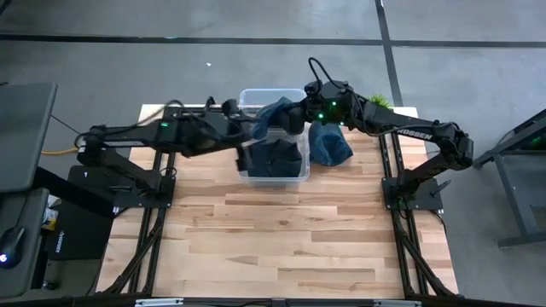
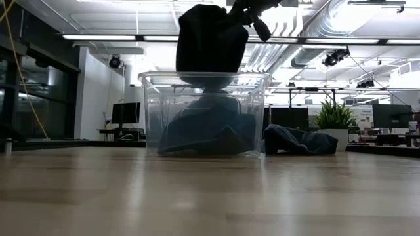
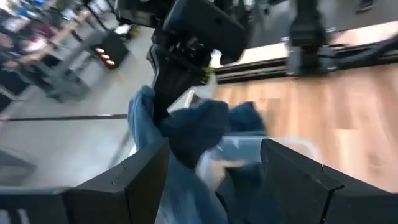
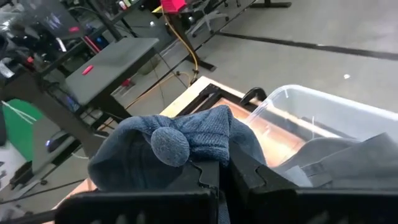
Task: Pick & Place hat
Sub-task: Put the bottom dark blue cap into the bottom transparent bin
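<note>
Two arms: both reach over the clear bin (image 1: 246, 95) at the table's far edge, meeting above it.
Right gripper (image 1: 293, 113): fingers pinched tight on the blue knit hat (image 4: 168, 146), which hangs from them above the bin opening, likely held high to clear the rim.
Left gripper (image 1: 247, 136): fingers part open with the blue cloth between them, facing the dangling hat, perhaps ready to steady it.
Hat position: over the bin, not yet inside; in the low view it hangs just above the rim.
Bin contents: dark blue garments (image 1: 277, 159) already piled inside.
Beside the bin: another blue garment (image 1: 328, 143) lies on the table (image 1: 281, 239), on the right arm's side.
</note>
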{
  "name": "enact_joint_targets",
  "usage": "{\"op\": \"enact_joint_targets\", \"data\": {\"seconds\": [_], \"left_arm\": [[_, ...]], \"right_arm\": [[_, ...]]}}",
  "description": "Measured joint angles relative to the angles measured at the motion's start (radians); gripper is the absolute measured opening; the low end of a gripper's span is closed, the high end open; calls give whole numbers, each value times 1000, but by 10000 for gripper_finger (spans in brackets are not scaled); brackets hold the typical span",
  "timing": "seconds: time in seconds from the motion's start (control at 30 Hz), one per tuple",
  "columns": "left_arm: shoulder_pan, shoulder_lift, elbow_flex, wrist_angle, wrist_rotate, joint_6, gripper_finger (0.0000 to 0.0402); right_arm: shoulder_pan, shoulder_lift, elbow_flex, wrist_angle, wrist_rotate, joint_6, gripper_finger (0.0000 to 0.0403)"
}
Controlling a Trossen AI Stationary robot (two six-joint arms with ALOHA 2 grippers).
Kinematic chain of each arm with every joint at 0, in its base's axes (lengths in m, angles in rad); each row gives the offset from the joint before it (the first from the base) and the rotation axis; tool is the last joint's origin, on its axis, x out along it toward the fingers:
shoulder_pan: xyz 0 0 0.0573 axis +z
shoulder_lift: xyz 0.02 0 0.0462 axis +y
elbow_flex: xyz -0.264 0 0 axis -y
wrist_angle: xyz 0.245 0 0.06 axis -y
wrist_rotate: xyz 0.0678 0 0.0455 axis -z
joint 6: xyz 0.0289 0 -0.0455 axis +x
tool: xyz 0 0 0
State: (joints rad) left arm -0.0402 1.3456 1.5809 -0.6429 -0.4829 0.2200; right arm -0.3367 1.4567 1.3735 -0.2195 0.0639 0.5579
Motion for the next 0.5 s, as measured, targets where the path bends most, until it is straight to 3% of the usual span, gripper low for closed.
{"op": "enact_joint_targets", "data": {"seconds": [0.17, 0.33, 0.5], "left_arm": [[0, 61, 0, 87, -80, 64, 250], [0, 107, -1, 79, -256, 107, 250], [1, 112, -2, 72, -271, 108, 250]], "right_arm": [[-3, 0, 0, 1, 29, -29, 0], [-4, 0, 0, 5, 27, -43, 0], [-4, 0, 0, 7, 26, -60, 0]]}}
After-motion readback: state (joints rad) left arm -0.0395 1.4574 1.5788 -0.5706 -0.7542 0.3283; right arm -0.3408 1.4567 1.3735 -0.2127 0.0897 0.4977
